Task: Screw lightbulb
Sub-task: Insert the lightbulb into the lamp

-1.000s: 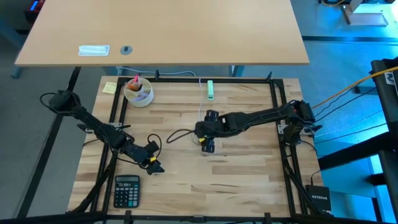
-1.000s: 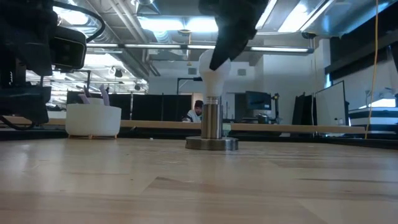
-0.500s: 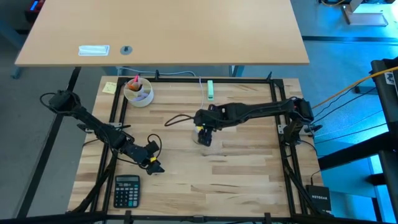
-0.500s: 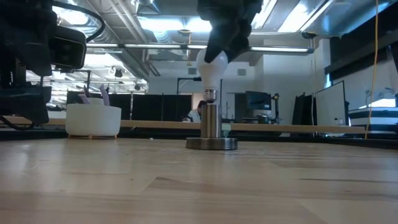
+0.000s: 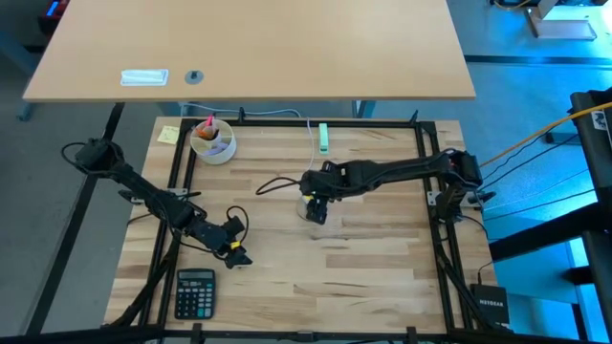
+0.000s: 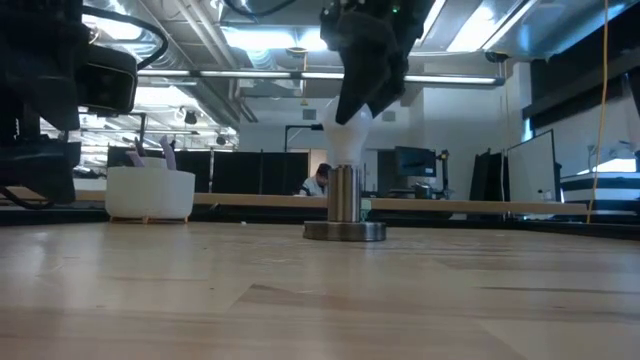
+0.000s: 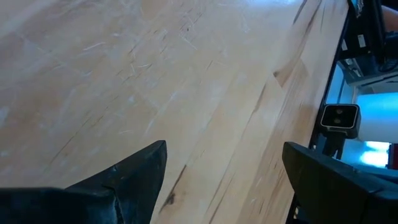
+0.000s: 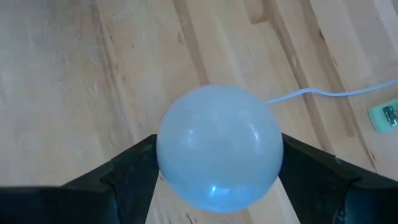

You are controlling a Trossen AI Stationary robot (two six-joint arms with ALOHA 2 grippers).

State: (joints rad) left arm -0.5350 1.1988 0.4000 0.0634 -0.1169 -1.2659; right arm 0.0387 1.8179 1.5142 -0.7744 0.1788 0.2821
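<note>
The white lightbulb (image 6: 350, 128) stands on the round grey metal socket (image 6: 344, 200) at the table's middle, its screw base hidden inside the socket's post. The bulb fills the right wrist view (image 8: 217, 149). My right gripper (image 6: 365, 70) is shut on the bulb from above; in the high view (image 5: 314, 196) it covers the bulb and most of the socket base (image 5: 314, 214). My left gripper (image 5: 234, 250) is open and empty, low over the table near the front left; its fingers frame bare wood in the left wrist view (image 7: 224, 180). My right gripper pinches the bulb's round glass globe at its widest part (image 8: 166, 155), one finger (image 8: 134, 171) on each side. The fingers come from above, slanting a little. The bulb stands about upright with its narrow end down in the socket's post (image 6: 344, 180).
A white bowl (image 5: 212, 141) with small items stands at the far left beside a yellow note (image 5: 168, 135). A pale green plug block (image 5: 323, 137) lies at the far middle, a pale cord (image 5: 277, 182) runs from the far edge toward the socket, and a calculator (image 5: 195, 292) lies near front left.
My right gripper has gone a little toward the far edge with the bulb. It first lifted the bulb, so that the silvery screw base showed above the socket, then lowered it. The screw base is now sunk in the post. The socket has shifted slightly.
</note>
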